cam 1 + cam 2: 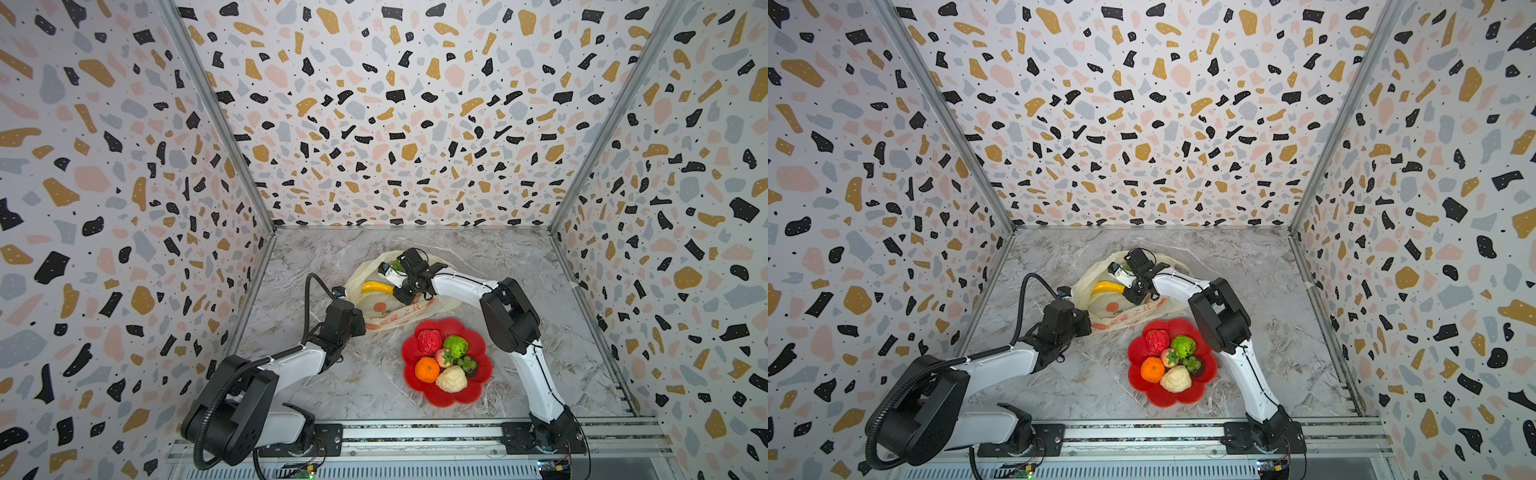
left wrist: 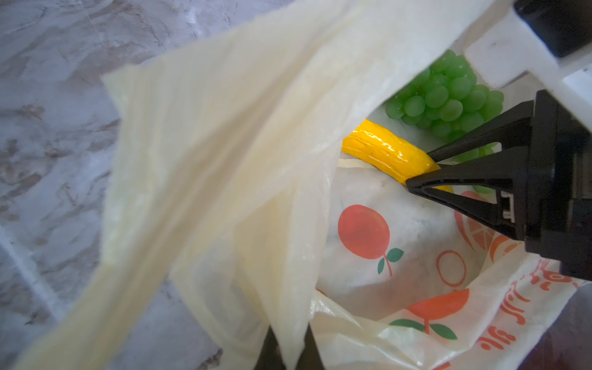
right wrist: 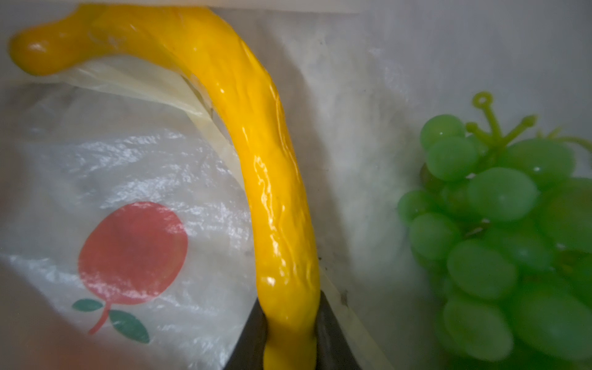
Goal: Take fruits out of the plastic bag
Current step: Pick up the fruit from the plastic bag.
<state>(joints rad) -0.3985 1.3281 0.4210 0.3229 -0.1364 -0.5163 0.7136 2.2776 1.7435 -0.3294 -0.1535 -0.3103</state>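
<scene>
The plastic bag lies on the marble table, its mouth held up. My left gripper is shut on a fold of the bag's cream edge. Inside the bag are a yellow banana and a green grape bunch. My right gripper reaches into the bag and is shut on one end of the banana, both jaws pressing its sides. The left wrist view shows the same grip, with the right gripper on the banana and the grape bunch behind.
A red flower-shaped dish stands in front of the bag, close to the right arm. It holds an orange, a bumpy red fruit, a green fruit, a cream knobbly fruit and a strawberry. Patterned walls enclose the table.
</scene>
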